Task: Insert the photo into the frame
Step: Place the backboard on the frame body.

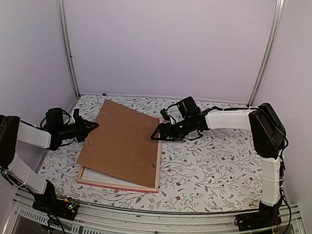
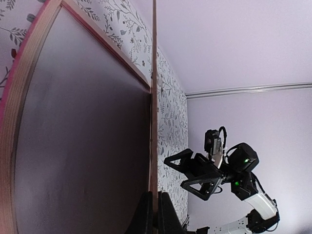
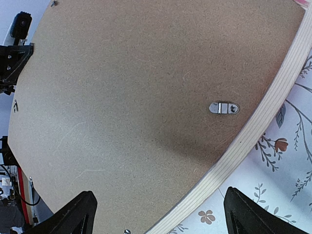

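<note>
The pink frame lies flat on the table, back side up. Its pale wooden rail runs along the board's edge in the right wrist view. A brown backing board rests tilted over it, raised at its left edge. My left gripper is shut on that left edge; the board shows edge-on between its fingers. My right gripper hovers open above the board's right edge, its fingers wide apart. The photo is hidden; only a white strip shows under the board.
The table has a floral cloth. A metal turn tab sits on the board near the frame's rail. Inside the frame a flat surface lies in shadow. White walls and metal posts enclose the back.
</note>
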Available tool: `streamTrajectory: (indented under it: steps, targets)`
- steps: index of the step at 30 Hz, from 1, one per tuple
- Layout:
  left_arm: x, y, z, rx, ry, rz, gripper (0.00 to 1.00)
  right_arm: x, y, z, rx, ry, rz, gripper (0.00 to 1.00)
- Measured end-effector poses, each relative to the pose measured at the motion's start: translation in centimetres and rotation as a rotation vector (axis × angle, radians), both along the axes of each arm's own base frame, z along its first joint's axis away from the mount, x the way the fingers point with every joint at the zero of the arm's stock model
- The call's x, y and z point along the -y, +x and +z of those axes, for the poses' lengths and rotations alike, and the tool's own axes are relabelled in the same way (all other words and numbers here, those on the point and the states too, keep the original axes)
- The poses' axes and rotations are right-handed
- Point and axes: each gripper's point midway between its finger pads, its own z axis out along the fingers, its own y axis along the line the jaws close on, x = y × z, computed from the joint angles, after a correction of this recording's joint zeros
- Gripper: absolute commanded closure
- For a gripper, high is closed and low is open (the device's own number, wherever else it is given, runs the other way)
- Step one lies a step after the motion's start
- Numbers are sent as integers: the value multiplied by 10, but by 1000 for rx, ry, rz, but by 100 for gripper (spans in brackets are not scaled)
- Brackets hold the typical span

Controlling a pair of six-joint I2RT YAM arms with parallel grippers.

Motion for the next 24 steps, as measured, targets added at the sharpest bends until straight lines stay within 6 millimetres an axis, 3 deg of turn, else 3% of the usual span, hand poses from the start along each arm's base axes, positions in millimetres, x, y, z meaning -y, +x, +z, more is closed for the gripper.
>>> streamTrajectory:
  steps: [24]
  targets:
    - [2, 9, -7, 3, 3, -8, 100, 3, -2, -5, -10, -9, -3, 6]
